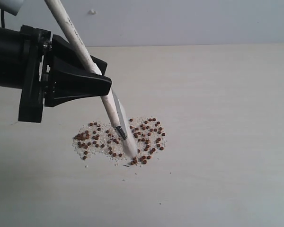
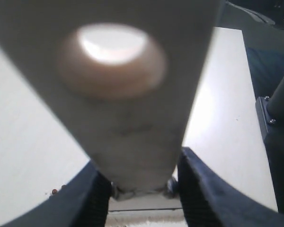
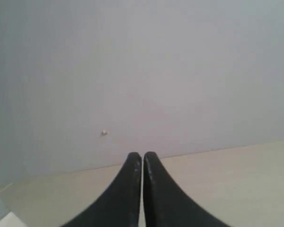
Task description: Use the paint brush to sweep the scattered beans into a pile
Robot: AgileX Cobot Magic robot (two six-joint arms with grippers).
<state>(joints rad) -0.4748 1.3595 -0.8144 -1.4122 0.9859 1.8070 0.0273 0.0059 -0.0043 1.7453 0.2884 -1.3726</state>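
Over the pale cream tabletop [image 1: 227, 142], the black left gripper [image 1: 103, 75] grasps the slanted cream-handled, white-bristled paint brush [image 1: 85, 52], the black right gripper [image 3: 142, 161] is pressed together empty, and the brush tip hangs above tiny round reddish-brown beans [image 1: 146, 135] spread with whitish crumbs [image 1: 105, 154].

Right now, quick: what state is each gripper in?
Left gripper: closed on the paint brush, by its handle.
Right gripper: jaws closed, holding nothing.
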